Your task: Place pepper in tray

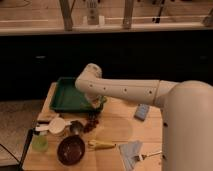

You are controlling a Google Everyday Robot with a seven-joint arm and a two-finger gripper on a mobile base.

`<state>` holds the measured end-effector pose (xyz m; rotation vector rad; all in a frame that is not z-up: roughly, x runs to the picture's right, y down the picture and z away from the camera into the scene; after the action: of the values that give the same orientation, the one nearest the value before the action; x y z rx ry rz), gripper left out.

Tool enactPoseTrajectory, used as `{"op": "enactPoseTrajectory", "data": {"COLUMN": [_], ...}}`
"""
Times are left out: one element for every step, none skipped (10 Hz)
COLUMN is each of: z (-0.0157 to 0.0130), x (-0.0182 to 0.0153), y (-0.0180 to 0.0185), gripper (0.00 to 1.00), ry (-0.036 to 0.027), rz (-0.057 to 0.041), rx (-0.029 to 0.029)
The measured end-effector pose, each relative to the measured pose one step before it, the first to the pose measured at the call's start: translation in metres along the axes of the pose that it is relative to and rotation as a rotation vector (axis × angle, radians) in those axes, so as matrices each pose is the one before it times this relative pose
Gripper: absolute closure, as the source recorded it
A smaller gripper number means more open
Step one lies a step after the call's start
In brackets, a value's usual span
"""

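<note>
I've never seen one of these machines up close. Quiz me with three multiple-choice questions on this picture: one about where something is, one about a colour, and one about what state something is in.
1. Where is the gripper?
A. down on the floor
B. at the near right corner of the tray
C. raised high above everything

2. What colour is the tray?
A. green
B. white
C. orange

3. How is the gripper set?
A. spread wide open
B. shut
C. taken off the arm

Answers:
1 B: the arm's end sits low at the tray's near right corner, just beyond the grape bunch.
2 A: the tray's floor and raised rim are both green.
3 B: the gripper is shut; what, if anything, it holds cannot be made out.
</note>
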<state>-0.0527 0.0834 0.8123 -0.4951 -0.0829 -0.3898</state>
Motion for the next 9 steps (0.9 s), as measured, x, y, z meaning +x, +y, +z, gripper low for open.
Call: {"op": "enactPoseTrajectory", "data": {"z": [0.00092, 0.00142, 0.00075, 0.00067, 0.00102, 0.00079, 0.00164, 0.00188, 0.00050], "x": [-0.00157, -0.00728, -0.00570, -0.00211, -0.00341, -0.00209, -0.00080, -0.00155, -0.00407], "y": [-0.00280, -0.00371, -0.00391, -0.00228, -0.00311, -0.00280, -0.00287, -0.00273, -0.00342], "gripper": [0.99, 0.99, 0.99, 0.99, 0.99, 0.99, 0.99, 0.99, 0.99], "ry": [-0.00322, -0.00716, -0.00508, -0.00005, -0.00383, -0.00332, -0.00368, -0.00138, -0.00480], "rz": [-0.00943, -0.01122, -0.01133, -0.00727, -0.01263, -0.01009, -0.00801, -0.00790, -0.01167], "rx": [0.00475, 0.00374, 0.00529, 0.00225, 0.00399, 0.00265, 0.00230, 0.00141, 0.00211]}}
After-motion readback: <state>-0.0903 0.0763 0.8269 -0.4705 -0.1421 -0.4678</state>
